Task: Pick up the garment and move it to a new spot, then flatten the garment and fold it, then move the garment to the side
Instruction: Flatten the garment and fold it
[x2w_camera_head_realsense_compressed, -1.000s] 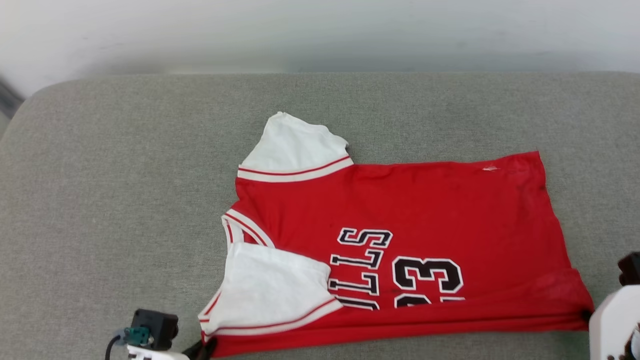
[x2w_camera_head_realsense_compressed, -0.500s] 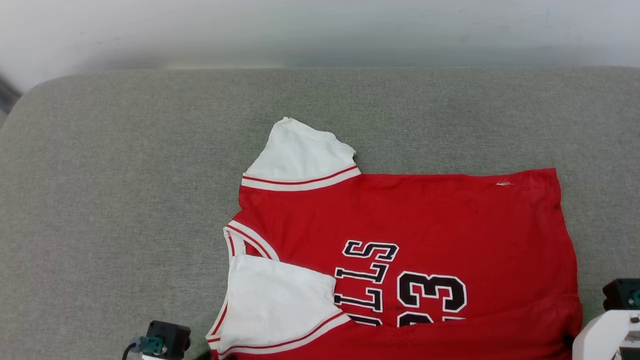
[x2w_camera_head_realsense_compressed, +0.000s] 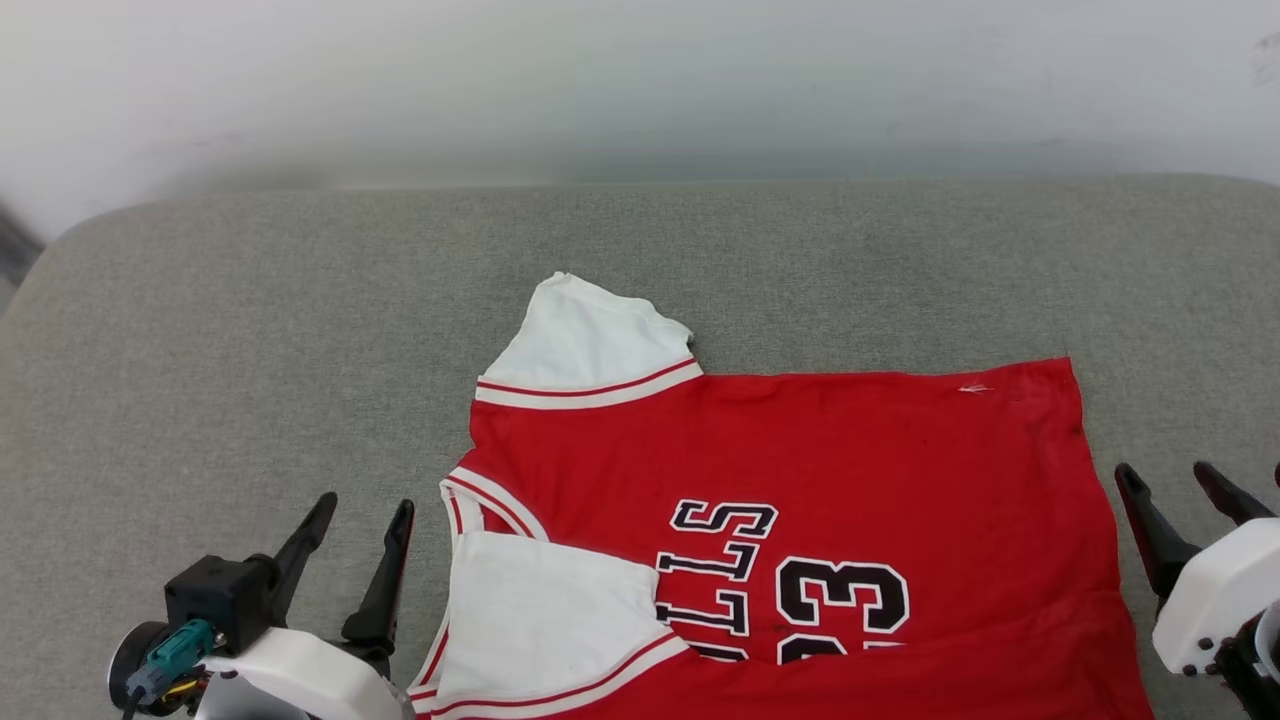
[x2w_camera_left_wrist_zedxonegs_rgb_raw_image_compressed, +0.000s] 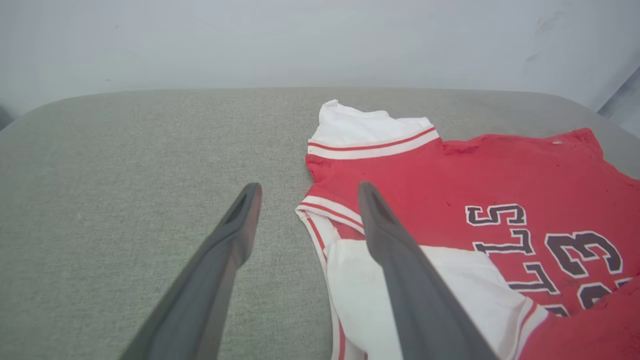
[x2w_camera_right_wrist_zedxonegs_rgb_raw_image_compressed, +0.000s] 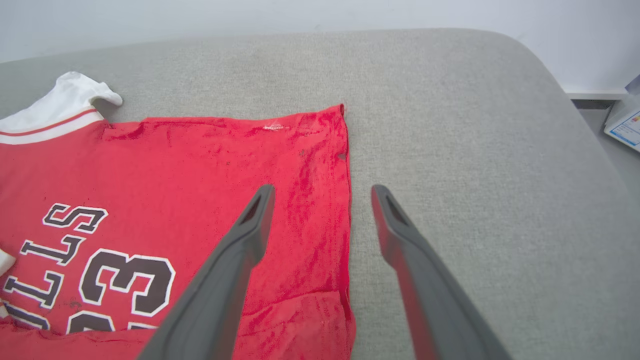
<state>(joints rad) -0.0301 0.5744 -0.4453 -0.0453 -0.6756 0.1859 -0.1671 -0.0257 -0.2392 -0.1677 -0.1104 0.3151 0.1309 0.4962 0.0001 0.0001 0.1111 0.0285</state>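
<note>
Nearest the robot, the left gripper (x2w_camera_head_realsense_compressed: 365, 508) stands just off the collar end of the shirt (x2w_camera_head_realsense_compressed: 850, 460), its two dark fingers spread wide and holding nothing. The right gripper (x2w_camera_head_realsense_compressed: 1160, 470) mirrors it just off the hem (x2w_camera_head_realsense_compressed: 1095, 480) at the other end, also spread wide and empty. In each wrist view the inner finger hangs over the edge of the cloth and the outer one over bare cushion (x2w_camera_head_realsense_compressed: 250, 330). Neither looks to be touching the fabric, though the gap is hard to judge. Standing one at each end like this suits a two-handed move on a wide, limp thing: each arm would take one end so the cloth stays taut between them.

The shirt lies face up and sideways on the cushion, collar (x2w_camera_head_realsense_compressed: 490, 490) toward the robot's left. Its nearest long edge looks doubled over onto the chest, since a red band covers the lower half of the number (x2w_camera_head_realsense_compressed: 845, 605). The near sleeve (x2w_camera_head_realsense_compressed: 550, 610) is turned in over the front, beside the black letters. That reads as the first lengthwise fold already laid, with more folding to come.

Farther back, the rest of the red body lies fairly smooth. The far sleeve (x2w_camera_head_realsense_compressed: 585, 340) sticks out past the far edge, not yet tucked in, so the far side likely needs the matching fold. Beyond the shirt is open grey cushion, then a pale wall (x2w_camera_head_realsense_compressed: 640, 80).
</note>
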